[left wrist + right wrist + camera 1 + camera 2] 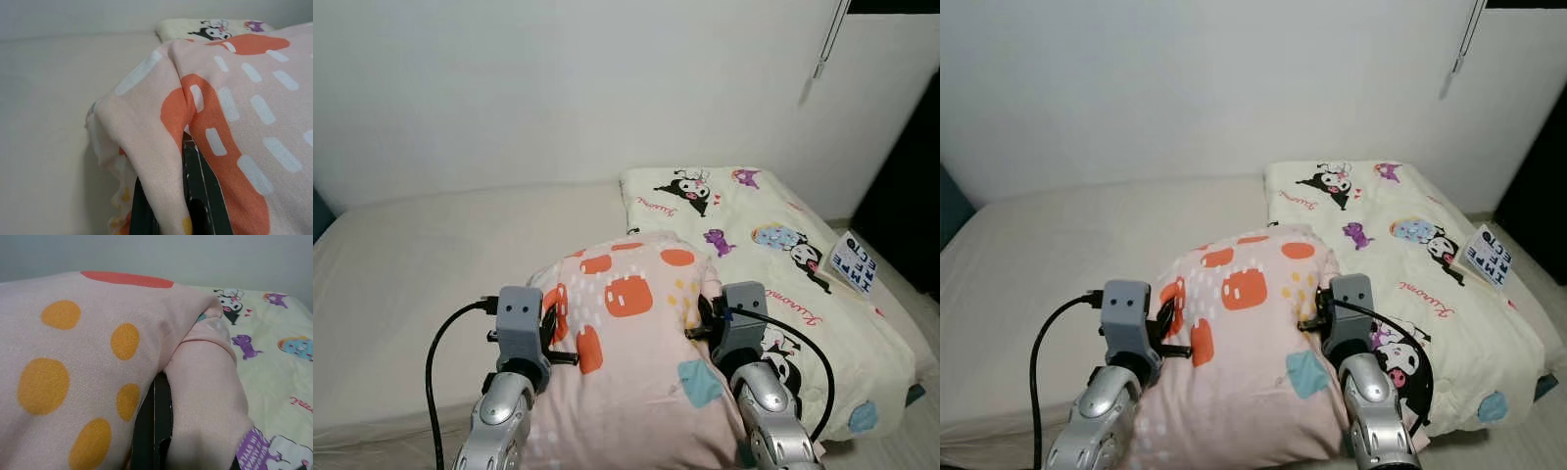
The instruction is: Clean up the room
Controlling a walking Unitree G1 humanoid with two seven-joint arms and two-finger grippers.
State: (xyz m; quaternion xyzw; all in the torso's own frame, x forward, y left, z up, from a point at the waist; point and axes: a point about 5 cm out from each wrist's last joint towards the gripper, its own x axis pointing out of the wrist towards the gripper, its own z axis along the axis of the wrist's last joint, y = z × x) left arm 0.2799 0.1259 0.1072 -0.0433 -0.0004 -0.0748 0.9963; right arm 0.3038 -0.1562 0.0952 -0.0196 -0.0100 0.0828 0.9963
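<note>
I hold a pink pillow (631, 338) with orange, yellow and teal patches up in front of me, above the near edge of the bed (421, 255). My left gripper (555, 338) is shut on the pillow's left edge, with a fold of the pink fabric pinched between its black fingers (200, 196). On the opposite edge my right gripper (698, 325) is shut on the pillow, its fingers (155, 431) closed on a bunched corner. The pillow hides only part of both pairs of fingers in the eye views.
A cream quilt (773, 255) printed with cartoon figures covers the right part of the bed. A small printed card (854, 262) lies at the quilt's right edge. The bare beige mattress spreads to the left. A white wall runs behind, and a dark opening (913, 196) stands at the far right.
</note>
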